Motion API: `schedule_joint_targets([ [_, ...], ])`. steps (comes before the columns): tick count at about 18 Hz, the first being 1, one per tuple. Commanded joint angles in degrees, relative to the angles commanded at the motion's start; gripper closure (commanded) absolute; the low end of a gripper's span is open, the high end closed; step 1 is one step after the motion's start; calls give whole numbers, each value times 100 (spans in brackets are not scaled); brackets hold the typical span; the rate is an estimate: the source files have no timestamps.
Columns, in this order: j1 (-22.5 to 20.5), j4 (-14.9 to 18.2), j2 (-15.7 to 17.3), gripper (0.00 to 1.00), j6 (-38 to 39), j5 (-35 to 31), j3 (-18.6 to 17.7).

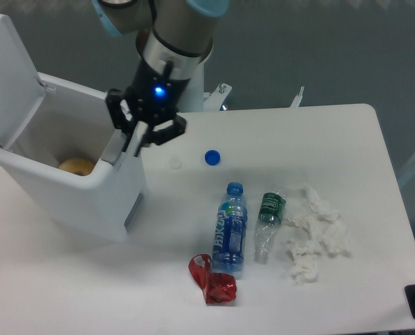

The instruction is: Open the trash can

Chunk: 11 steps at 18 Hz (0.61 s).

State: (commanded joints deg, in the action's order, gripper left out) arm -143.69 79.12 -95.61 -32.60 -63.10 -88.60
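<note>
The trash can is a large white boxy bin at the left of the table. Its flat lid stands raised at the far left, so the bin is open, and a round tan object shows inside. My gripper hangs just over the bin's right rim, next to the grey push tab. Its fingers point down close together with nothing seen between them.
On the white table lie a blue bottle cap, a blue-labelled plastic bottle, a crushed clear bottle with a green cap, a red crumpled wrapper and crumpled white tissues.
</note>
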Motion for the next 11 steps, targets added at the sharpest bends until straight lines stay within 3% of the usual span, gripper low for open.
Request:
schedule_joint_targets([
  [4, -334, -712, -589, 0, -587, -701, 0],
  [9, -843, -986, -1249, 0, -1476, -1424, 254],
  [11, -915, -1039, -1538, 0, -2247, -1617, 483],
])
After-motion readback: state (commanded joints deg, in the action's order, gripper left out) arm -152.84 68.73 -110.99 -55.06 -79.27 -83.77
